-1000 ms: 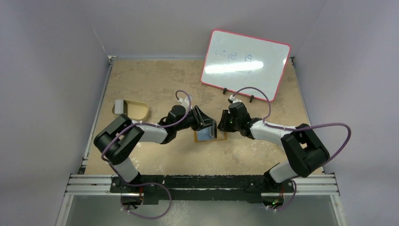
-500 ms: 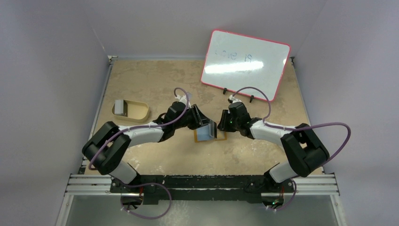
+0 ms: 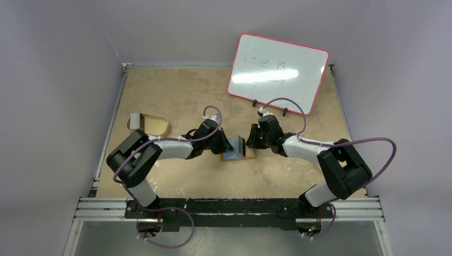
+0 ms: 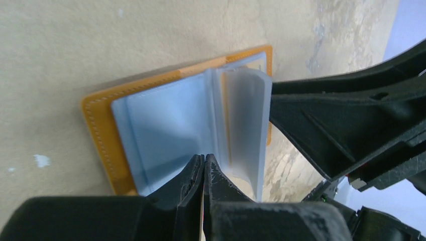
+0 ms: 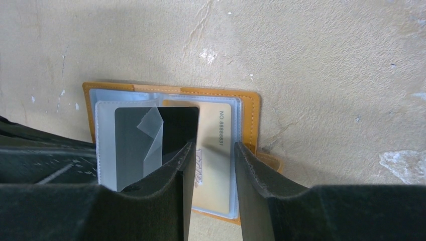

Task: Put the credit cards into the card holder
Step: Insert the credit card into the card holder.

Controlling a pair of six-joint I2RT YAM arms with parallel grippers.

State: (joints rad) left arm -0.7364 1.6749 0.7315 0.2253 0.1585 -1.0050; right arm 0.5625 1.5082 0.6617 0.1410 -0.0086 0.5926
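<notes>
Claw-wise, the two meet low over the middle of the scene. The left claw (image 3: pixel 229 145) is clenched, its tips pressed together. The right claw (image 3: pixel 247 141) faces it from the other side, released, with a clear gap between its fingers.

Beneath them spreads the mottled tan tabletop (image 3: pixel 176 90). A pink-rimmed whiteboard (image 3: pixel 277 72) stands propped at the far right edge. A beige shallow tray (image 3: pixel 157 125) sits well apart to the left, with a grey block (image 3: pixel 136 121) at its left end.

The card holder (image 4: pixel 103 135) lies open and flat on the tabletop directly under both claws, its orange stitched border framing clear plastic sleeves. The left claw's closed tips sit at the near edge of the sleeves; whether they pinch one, I cannot tell. One sleeve leaf (image 4: pixel 246 120) stands upright against the right claw's finger.

From the right wrist, a dark card (image 5: pixel 128 145) sits in a sleeve just left of the fingers. A cream credit card (image 5: pixel 216 125), printed with a number, lies in its sleeve below the gap between them.
</notes>
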